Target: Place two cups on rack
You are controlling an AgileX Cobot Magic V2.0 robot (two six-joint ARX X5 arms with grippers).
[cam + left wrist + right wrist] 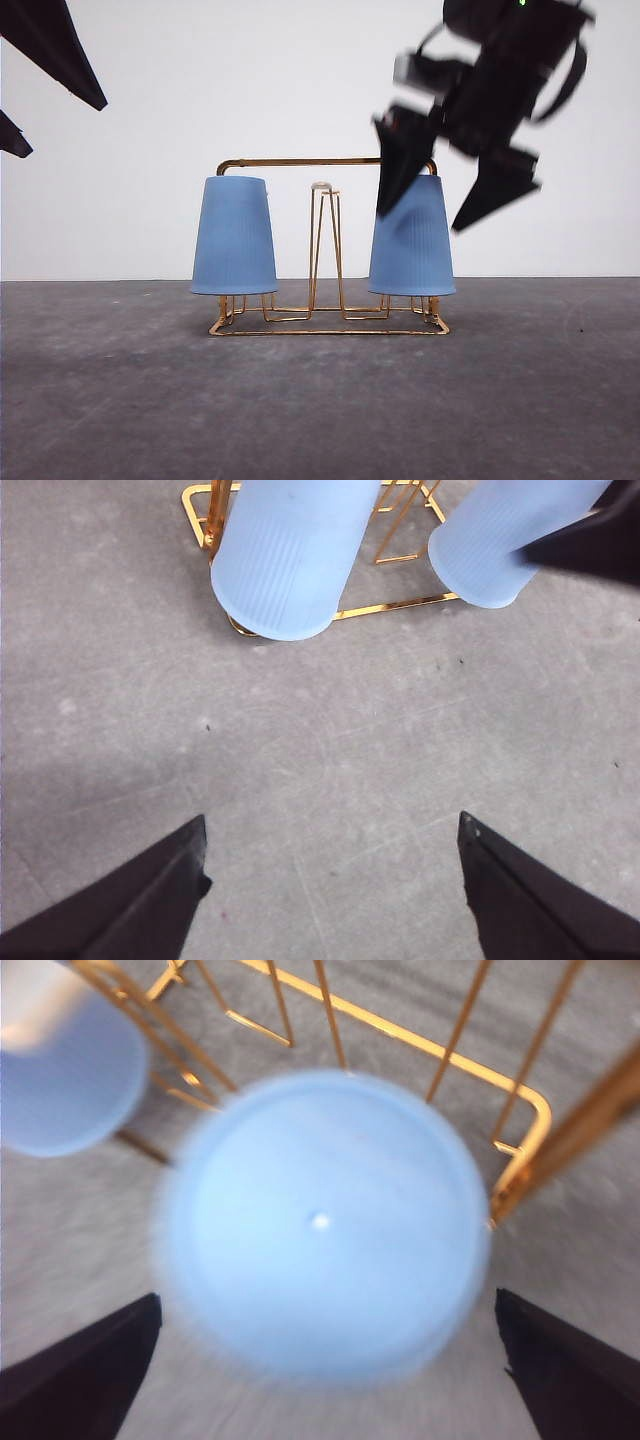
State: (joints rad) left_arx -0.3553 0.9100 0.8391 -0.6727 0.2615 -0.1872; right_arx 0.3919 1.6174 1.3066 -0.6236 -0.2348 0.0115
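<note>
From the front, both light blue ribbed plastic cups are seen inverted on the gold wire rack (328,325) on the grey bench (320,400): the left cup (234,238) on one end peg, the right cup (411,240) on the other, long axes upright, the white-tipped middle peg (322,187) bare. The right end effector (450,195) is blurred, fingers spread around the right cup's top, one finger overlapping it; contact cannot be judged. The left end effector is raised, well apart.

In the left wrist view, the left end effector (330,880) is spread wide over bare bench.

In the right wrist view, the right end effector (330,1380) is apart, the cup base directly below. The right arm is far nearer; a straight upward retreat looks called for.
</note>
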